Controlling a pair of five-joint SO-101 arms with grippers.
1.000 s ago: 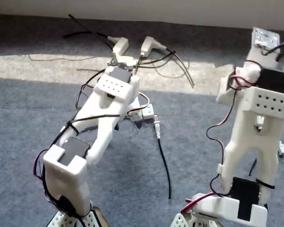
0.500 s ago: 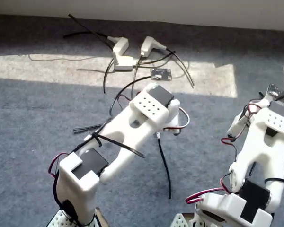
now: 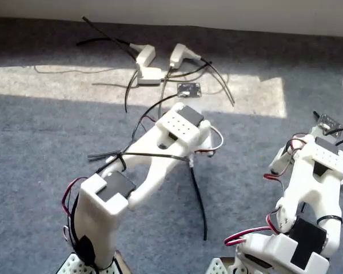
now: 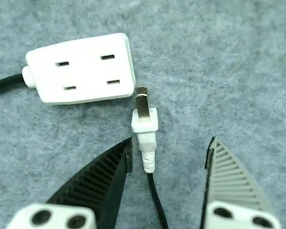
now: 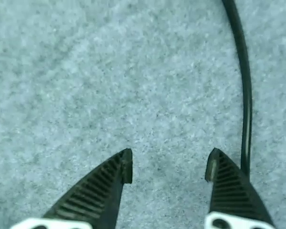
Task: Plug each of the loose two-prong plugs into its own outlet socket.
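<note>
On the left, the left arm point(image 3: 154, 154) stretches forward from its base and tips its wrist down over the middle of the grey carpet point(image 3: 40, 148). Under it the left gripper point(image 4: 170, 143) hangs empty, jaws wide apart, straddling a loose two-prong plug point(image 4: 145, 125). The plug lies flat on the carpet, nearer the black finger point(image 4: 109, 171) than the grey one. Its prong end points at a white outlet block point(image 4: 81, 67) and stops just beside the block's corner. The block's 4 slots face upward, which makes 2 sockets.

The plug looks light and hard, a small moulded body with smooth sides that could slip or twist in a loose pinch. Its cord point(image 4: 155, 205) is limp and will likely drag behind it. I'd take hold across the white body just behind the prongs, not on the ribbed neck or the cord. With the slots facing up, it probably needs standing prongs-down first.

Farther back lie more white outlets point(image 3: 160, 63) in a tangle of leads.

On the right, the right arm point(image 3: 314, 171) reaches forward and to the right from its base, wrist tipped down. The right gripper point(image 5: 169, 164) has its jaws apart with nothing between them but carpet, and a black cable point(image 5: 245, 95) runs just beside its right-hand finger.
</note>
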